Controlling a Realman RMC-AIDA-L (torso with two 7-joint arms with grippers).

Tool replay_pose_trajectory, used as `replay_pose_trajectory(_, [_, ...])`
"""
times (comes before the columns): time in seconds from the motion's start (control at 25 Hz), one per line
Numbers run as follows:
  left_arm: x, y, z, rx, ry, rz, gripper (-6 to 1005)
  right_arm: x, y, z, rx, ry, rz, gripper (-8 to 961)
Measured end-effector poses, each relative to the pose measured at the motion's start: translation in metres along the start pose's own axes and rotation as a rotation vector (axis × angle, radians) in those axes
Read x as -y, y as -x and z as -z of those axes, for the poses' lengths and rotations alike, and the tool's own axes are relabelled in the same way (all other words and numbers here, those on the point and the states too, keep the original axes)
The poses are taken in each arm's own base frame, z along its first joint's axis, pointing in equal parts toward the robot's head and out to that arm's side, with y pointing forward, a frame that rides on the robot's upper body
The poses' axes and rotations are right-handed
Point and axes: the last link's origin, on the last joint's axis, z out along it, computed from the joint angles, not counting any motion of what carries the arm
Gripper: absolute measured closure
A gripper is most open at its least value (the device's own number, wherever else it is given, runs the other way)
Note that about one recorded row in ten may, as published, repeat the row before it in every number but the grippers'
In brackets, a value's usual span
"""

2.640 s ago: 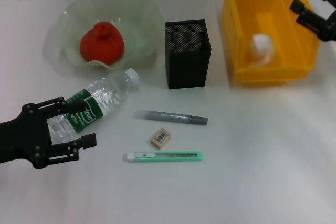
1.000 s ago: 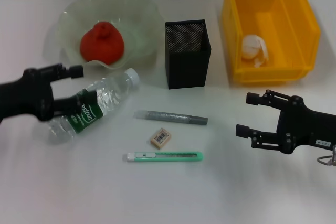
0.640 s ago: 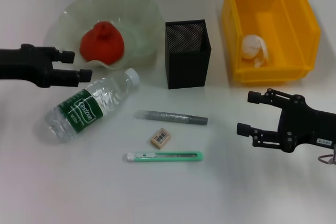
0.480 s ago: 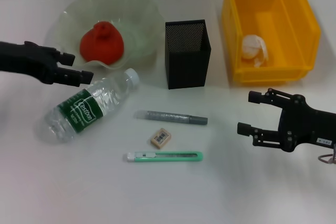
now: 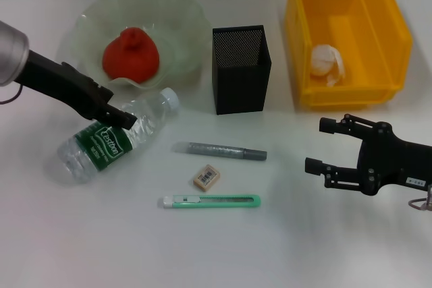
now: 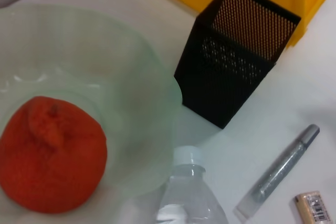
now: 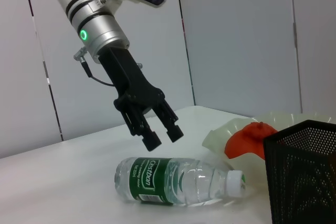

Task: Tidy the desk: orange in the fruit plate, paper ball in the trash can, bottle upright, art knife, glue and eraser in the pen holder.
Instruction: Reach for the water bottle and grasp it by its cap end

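White surface [image 5: 101, 247]. Clear plastic bottle with green label [image 5: 111, 139] lying left of centre; left claw [image 7: 161, 136] spread wide just above. Lower squarely, grip mid-body. Right claw [image 5: 322, 146] idle, spread, lower right.

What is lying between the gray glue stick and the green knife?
A small eraser lies on the table between the glue stick and the knife, touching neither. The head view shows it best.
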Motion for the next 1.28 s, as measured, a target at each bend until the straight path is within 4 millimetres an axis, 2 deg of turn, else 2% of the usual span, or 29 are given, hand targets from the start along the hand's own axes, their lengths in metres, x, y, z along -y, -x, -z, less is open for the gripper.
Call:
replay_pose_trajectory(0.28, [-0.003,-0.009,-0.011,0.04,-0.034,-0.042,232,0.0,0.0,0.0,0.001,-0.001,0.0,130])
replay_pose_trajectory(0.68, [0.001,-0.007,-0.03,0.084,-0.072,-0.066,243,0.001,0.0,0.001,0.003,-0.005,-0.001,130])
replay_pose_trajectory(0.84, [0.0,-0.007,-0.031,0.086,-0.074,-0.072,247,0.001,0.0,0.001,0.004,-0.006,-0.001,130])
replay_pose_trajectory(1.28, [-0.013,-0.016,-0.041,0.062,-0.016,-0.126,259,0.001,0.0,0.001,0.004,-0.007,-0.001,129])
